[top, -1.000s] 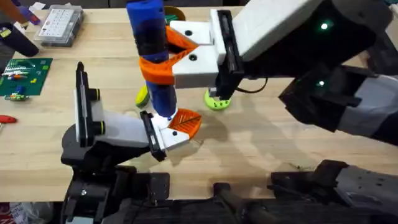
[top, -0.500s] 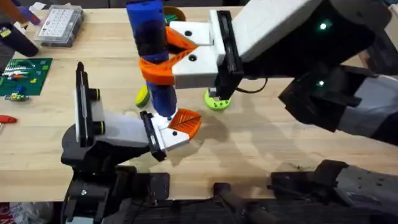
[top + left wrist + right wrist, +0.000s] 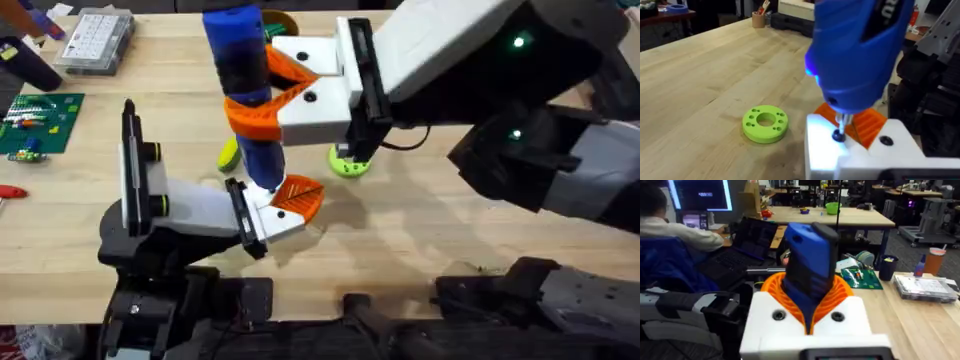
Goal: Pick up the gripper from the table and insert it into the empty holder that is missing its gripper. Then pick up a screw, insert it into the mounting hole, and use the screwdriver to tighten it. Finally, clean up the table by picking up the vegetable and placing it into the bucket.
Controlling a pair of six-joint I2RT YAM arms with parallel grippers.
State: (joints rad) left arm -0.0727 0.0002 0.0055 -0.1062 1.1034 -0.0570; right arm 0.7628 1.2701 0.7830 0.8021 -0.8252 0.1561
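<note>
bare tabletop [image 3: 430,215] to the lower right of lime disc [image 3: 349,161], arms crowding the left

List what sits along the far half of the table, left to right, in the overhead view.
Green circuit board → clear plastic compartment box → bright blue pen-shaped screwdriver held upright in the right end effector → round lime-green disc with holes.

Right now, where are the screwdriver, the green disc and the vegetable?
screwdriver [image 3: 245,90], overhead view, blue body above the orange pads.
green disc [image 3: 765,123], left wrist view, top face.
vegetable [image 3: 229,153], overhead view, visible yellow-green edge.
</note>
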